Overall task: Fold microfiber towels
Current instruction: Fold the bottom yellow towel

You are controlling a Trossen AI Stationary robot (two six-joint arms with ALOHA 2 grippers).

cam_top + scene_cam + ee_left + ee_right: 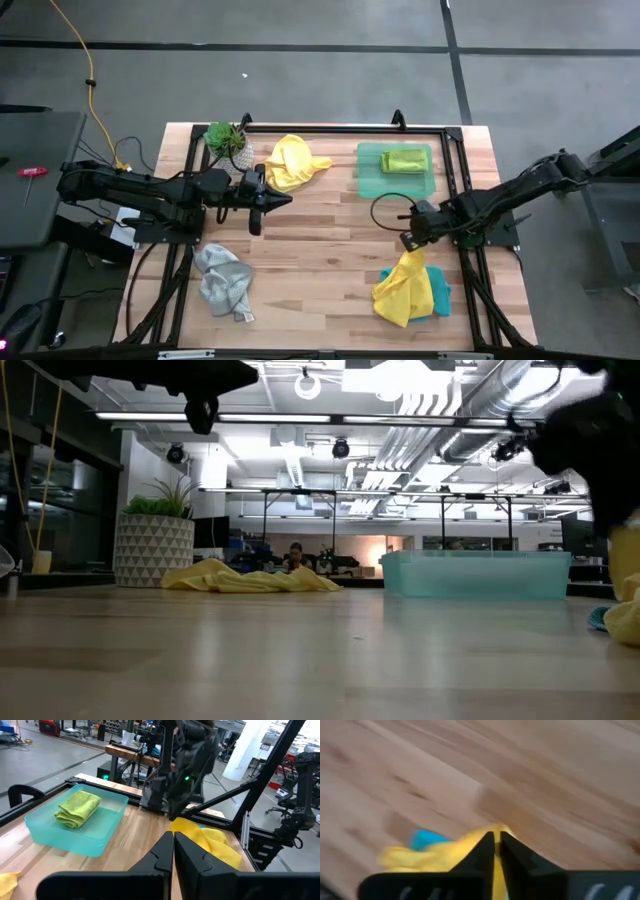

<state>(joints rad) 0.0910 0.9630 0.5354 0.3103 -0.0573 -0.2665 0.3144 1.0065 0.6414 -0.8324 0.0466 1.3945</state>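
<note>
Wood table before you: your right gripper is clenched on the yellow towel, lifting its corner off the teal towel at the near right. Farther left, your left gripper hangs closed, empty, near another yellow towel.

Even, bright overhead light falls on the tabletop with only soft shadows. In the low view, ceiling strip lights glare and the near wood is out of focus. The right wrist view is smeared with motion blur.
</note>
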